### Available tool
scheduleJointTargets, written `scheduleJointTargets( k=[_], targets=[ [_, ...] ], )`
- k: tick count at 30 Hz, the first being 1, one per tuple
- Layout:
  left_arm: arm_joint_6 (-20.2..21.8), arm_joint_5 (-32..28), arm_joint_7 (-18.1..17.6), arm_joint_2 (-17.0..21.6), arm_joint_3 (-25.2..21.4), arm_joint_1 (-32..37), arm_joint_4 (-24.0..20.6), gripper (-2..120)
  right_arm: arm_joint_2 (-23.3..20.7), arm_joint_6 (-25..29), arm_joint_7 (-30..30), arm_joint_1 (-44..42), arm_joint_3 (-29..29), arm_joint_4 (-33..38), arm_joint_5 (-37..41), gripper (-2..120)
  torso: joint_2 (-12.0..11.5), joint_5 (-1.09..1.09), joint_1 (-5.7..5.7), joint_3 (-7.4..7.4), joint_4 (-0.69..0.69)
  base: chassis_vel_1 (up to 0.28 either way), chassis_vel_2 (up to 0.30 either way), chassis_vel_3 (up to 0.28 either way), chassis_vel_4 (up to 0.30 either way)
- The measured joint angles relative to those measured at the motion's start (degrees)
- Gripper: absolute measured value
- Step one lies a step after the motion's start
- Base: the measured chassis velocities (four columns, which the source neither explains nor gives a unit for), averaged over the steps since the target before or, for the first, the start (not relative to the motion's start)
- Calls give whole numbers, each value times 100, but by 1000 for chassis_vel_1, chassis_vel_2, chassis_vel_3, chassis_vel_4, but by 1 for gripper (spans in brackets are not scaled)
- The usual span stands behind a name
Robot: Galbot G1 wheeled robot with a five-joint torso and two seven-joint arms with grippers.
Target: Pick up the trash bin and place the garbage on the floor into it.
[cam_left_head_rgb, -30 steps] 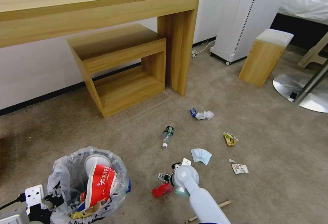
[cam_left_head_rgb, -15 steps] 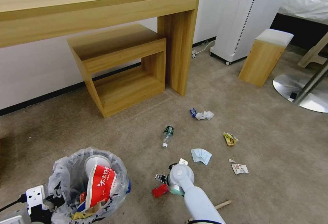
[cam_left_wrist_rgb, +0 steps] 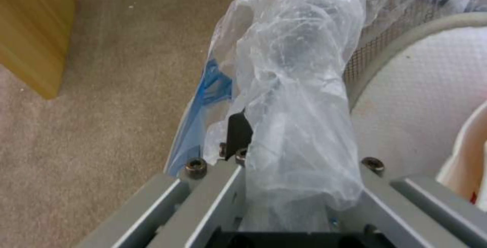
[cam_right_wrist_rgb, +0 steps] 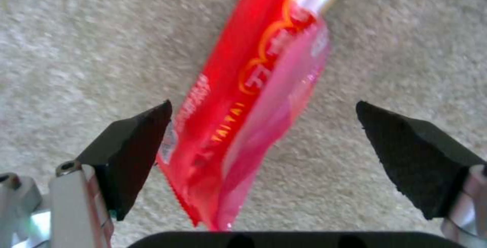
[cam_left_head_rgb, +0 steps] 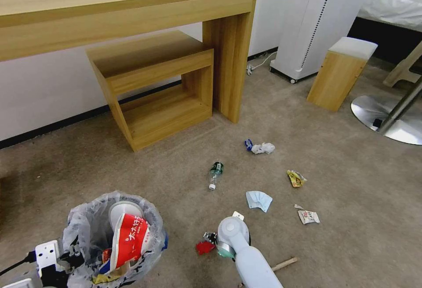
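Note:
The trash bin (cam_left_head_rgb: pixel 88 226), black with a crinkly plastic bag, is at lower left in the head view; a red-white package (cam_left_head_rgb: pixel 129 235) and a white slipper (cam_left_head_rgb: pixel 123 211) sit inside it. My left gripper (cam_left_head_rgb: pixel 70 256) is shut on its rim (cam_left_wrist_rgb: pixel 375 42) and bag (cam_left_wrist_rgb: pixel 294 88). My right gripper (cam_left_head_rgb: pixel 209 240) stands open just above the floor (cam_left_head_rgb: pixel 351 182), its fingers either side of a red wrapper (cam_right_wrist_rgb: pixel 249 99). More garbage lies on the carpet: a small bottle (cam_left_head_rgb: pixel 215 173), a blue mask (cam_left_head_rgb: pixel 258 200), a tissue (cam_left_head_rgb: pixel 263 148), a yellow wrapper (cam_left_head_rgb: pixel 296 178), a white wrapper (cam_left_head_rgb: pixel 308 216) and a wooden stick (cam_left_head_rgb: pixel 285 262).
A wooden desk (cam_left_head_rgb: pixel 132 11) with a lower shelf unit (cam_left_head_rgb: pixel 154 90) stands against the wall behind the litter. A white appliance (cam_left_head_rgb: pixel 316 20), a small wooden stool (cam_left_head_rgb: pixel 340 72) and a chrome table base (cam_left_head_rgb: pixel 387 121) are at the right. Open carpet lies between them.
My right gripper has drawn back toward me and come down over the red wrapper. The bin in my left gripper has sunk slightly in the view.

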Motion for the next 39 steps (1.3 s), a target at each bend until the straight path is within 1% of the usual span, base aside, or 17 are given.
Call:
scheduleJointTargets(
  k=[6, 13, 19, 21, 22, 24, 25, 26, 30, 31, 33, 34, 35, 36, 38, 39],
  targets=[
    [-8, 36, 3, -30, 21, 0, 3, 1, -2, -21, 31, 70, -19, 73, 83, 92, 0, 0, 0, 0, 0, 0, 0, 0, 0],
    [-13, 114, 18, -78, 60, -1, 14, 1, -4, 40, 332, 154, 59, 63, 250, 92, 0, 0, 0, 0, 0, 0, 0, 0, 0],
    [-24, 170, 23, -98, 83, 18, 22, 1, -5, 82, 349, 182, 66, 7, 263, 90, 0, 0, 0, 0, 0, 0, 0, 0, 0],
    [-28, 187, 28, -105, 94, 25, 24, 1, -5, 83, 345, 218, 65, -5, 272, 82, 0, 0, 0, 0, 0, 0, 0, 0, 0],
    [-28, 187, 28, -105, 94, 25, 24, 1, -5, 83, 345, 218, 65, -5, 272, 82, 0, 0, 0, 0, 0, 0, 0, 0, 0],
    [-31, 193, 30, -105, 95, 28, 24, 1, -6, 83, 346, 264, 66, -17, 303, 71, 0, 0, 0, 0, 0, 0, 0, 0, 0],
    [-32, 197, 30, -106, 95, 33, 23, 1, -6, 86, 347, 274, 66, -19, 309, 67, 0, 0, 0, 0, 0, 0, 0, 0, 0],
    [-32, 197, 30, -106, 95, 33, 23, 1, -6, 86, 347, 274, 66, -19, 309, 67, 0, 0, 0, 0, 0, 0, 0, 0, 0],
    [-56, 224, 36, -126, 123, 48, 4, 1, -5, 105, 332, 282, 47, -46, 287, 48, 0, 0, 0, 0, 0, 0, 0, 0, 0],
    [-56, 224, 36, -126, 123, 48, 4, 1, -5, 105, 332, 282, 47, -46, 287, 48, 0, 0, 0, 0, 0, 0, 0, 0, 0],
    [-66, 225, 36, -134, 129, 48, -2, 1, -6, 111, 313, 271, 40, -55, 256, 40, 0, 0, 0, 0, 0, 0, 0, 0, 0],
    [-74, 225, 36, -139, 131, 48, -9, 1, -6, 118, 291, 258, 35, -59, 230, 34, 0, 0, 0, 0, 0, 0, 0, 0, 0],
    [-79, 226, 36, -142, 132, 49, -13, 1, -6, 128, 278, 253, 34, -60, 211, 30, 0, 0, 0, 0, 0, 0, 0, 0, 0],
    [-79, 226, 36, -142, 132, 49, -13, 1, -6, 128, 278, 253, 34, -60, 211, 30, 0, 0, 0, 0, 0, 0, 0, 0, 0],
    [-97, 226, 35, -148, 132, 58, -17, 1, -6, 140, 256, 247, 38, -60, 200, 21, 0, 0, 0, 0, 0, 0, 0, 0, 0],
    [-97, 226, 35, -148, 132, 58, -17, 1, -6, 140, 256, 247, 38, -60, 200, 21, 0, 0, 0, 0, 0, 0, 0, 0, 0]
  ],
)
